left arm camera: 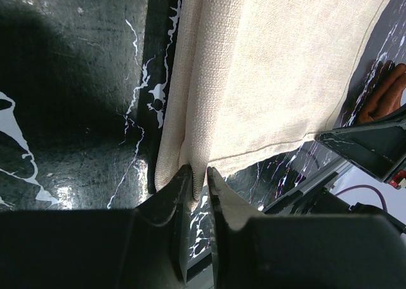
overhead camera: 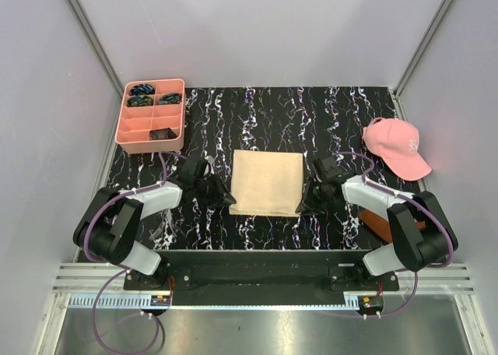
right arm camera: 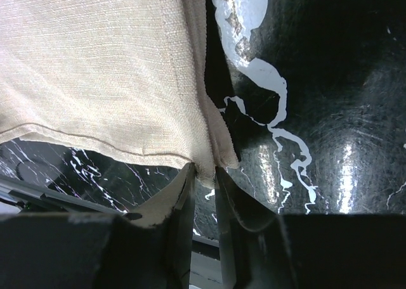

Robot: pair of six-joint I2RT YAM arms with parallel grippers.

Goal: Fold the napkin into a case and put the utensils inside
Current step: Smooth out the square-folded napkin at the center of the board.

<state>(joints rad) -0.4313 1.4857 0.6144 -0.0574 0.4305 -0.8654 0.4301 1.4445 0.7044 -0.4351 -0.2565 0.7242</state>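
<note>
**One thin corner pinch, and cutlery partly in sight**

The left hand (left arm camera: 200,175) is clenched on the napkin (overhead camera: 267,182) at its 8 o'clock corner, biting only the tip where two layers of cloth meet. The right hand (right arm camera: 203,172) is at the 4 o'clock corner, not yet closed, with just the point of the cloth between its fingers. The napkin lies flat in the middle of the bench (overhead camera: 311,114), doubled to a near-square.

The likeliest trouble is a slip. So little cloth is between the fingers that either corner could slide free once it is lifted. If a hand has caught only the upper layer, the fold would open instead of travelling whole. If the two hands move unevenly, the crease would skew and the case would come out crooked. Dragging low rather than lifting would bunch the cloth against the bench.

A brown strip (overhead camera: 385,226) lies at 4 o'clock, just beside the right arm (overhead camera: 412,230), where a swinging elbow might catch it. Farther off, the pink cap (overhead camera: 397,146) sits at 2 o'clock. The pink tray (overhead camera: 150,115) sits at 10 o'clock, with small dark items (overhead camera: 144,90) in its far compartments. Both are well apart from the napkin and block nothing toward 12 o'clock. The utensils show only partly, under the left arm.
</note>
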